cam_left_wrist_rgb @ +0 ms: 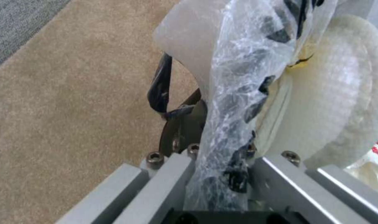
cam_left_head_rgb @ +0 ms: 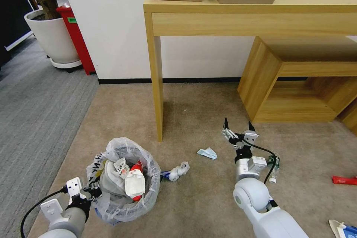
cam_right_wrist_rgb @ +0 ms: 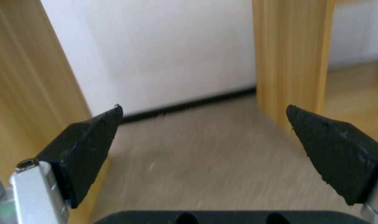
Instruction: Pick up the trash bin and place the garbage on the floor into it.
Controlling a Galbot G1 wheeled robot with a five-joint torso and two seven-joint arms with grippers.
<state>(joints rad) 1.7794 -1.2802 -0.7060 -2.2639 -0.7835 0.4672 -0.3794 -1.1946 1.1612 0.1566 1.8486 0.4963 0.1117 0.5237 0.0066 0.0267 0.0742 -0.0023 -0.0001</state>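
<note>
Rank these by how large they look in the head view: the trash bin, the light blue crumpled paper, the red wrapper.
1. the trash bin
2. and 3. the light blue crumpled paper and the red wrapper look alike; the wrapper is cut by the frame edge, so no ranking.

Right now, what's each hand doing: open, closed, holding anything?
Left hand: closed on the trash bin rim and its plastic liner.
Right hand: open, empty, above the carpet.

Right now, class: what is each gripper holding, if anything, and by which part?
The left gripper holds the trash bin by its bag-lined rim. The right gripper is open and holds nothing.
</note>
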